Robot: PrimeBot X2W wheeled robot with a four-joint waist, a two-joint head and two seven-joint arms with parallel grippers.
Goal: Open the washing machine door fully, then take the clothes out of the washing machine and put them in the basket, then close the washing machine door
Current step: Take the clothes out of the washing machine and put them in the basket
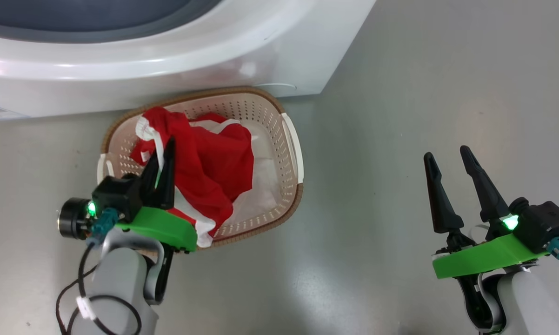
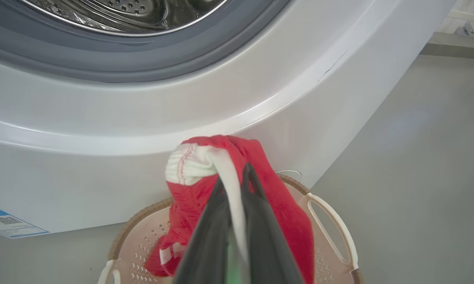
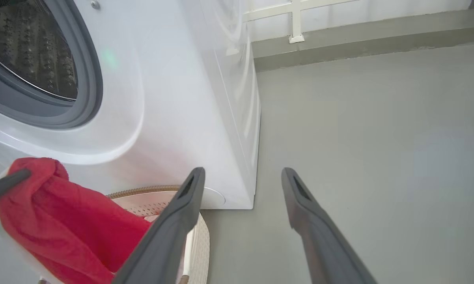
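Clothes (image 1: 214, 172) pinched in the left gripper (image 1: 164, 148) drape lengthwise across the basket (image 1: 272, 132) toward its near rim, seemingly overhanging it; right gripper (image 1: 447, 153) spread, empty.

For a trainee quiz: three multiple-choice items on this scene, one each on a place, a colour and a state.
1. Where is the basket? A) on the floor before the washing machine B) on a table C) on the machine's top
2. What colours are the clothes? A) blue, grey B) red, white C) green, black
3. The left gripper is: A) open, empty B) shut on the clothes C) gripping a basket handle
Answers: A, its rim sits by the machine's base; B, seen in the head view; B, fabric is pinched between its jaws.
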